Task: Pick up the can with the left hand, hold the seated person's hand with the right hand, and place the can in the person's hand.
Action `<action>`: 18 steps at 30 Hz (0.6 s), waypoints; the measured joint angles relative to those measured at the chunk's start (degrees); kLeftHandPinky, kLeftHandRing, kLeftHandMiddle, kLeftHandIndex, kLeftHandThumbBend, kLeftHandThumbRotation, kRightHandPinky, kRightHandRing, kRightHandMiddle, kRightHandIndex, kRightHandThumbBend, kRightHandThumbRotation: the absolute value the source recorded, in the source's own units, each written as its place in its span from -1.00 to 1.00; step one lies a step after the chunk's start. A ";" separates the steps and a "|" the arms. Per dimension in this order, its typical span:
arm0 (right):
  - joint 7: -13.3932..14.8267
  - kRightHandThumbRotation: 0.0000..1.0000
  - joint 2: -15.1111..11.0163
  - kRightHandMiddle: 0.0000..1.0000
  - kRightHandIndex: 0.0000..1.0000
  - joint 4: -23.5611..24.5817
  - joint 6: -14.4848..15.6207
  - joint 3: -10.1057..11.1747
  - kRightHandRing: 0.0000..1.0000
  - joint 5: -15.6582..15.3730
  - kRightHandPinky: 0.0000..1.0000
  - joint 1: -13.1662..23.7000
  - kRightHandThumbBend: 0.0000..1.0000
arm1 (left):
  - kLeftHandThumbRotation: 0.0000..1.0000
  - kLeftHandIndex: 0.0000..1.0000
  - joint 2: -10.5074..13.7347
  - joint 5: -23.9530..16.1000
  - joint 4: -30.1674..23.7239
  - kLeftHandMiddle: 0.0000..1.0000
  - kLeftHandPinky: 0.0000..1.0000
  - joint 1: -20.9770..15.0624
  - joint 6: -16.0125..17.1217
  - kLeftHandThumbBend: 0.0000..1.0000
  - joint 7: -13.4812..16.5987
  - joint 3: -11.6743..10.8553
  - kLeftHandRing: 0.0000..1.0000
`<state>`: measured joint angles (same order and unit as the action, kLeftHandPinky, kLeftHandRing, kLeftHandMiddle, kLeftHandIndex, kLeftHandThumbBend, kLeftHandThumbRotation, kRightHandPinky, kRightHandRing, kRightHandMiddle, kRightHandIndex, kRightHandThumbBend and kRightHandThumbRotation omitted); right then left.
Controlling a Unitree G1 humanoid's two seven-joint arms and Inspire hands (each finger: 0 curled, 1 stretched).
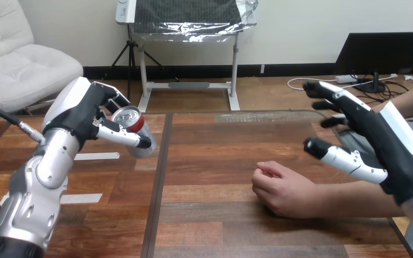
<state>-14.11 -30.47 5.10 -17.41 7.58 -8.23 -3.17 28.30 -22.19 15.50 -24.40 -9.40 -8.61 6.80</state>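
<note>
Can raised, person's hand not yet held

Can (127, 115) sits tilted in the left hand (88, 115), fingers and thumb curled round it, above the surface (204, 215) at left. Right hand (374, 140) hovers open, fingers spread, over the person's forearm. Person's hand (279, 188) rests loosely curled on the surface, likely awaiting the hold.

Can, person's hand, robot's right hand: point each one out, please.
can (126, 115), head view, on its silver top.
person's hand (279, 189), head view, on its back.
right hand (377, 135), head view, on its black middle.
</note>
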 measured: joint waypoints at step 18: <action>-4.14 0.00 -9.26 0.79 0.80 -13.08 -2.95 -0.72 0.74 -6.65 0.54 6.50 0.80 | -1.00 -0.18 0.12 2.74 -10.57 -0.24 -0.49 2.20 -1.62 0.48 -3.13 -2.38 -0.35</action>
<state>-18.26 -39.73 -7.99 -20.35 6.86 -14.88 3.34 28.42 -19.45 4.93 -22.20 -11.02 -11.73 4.42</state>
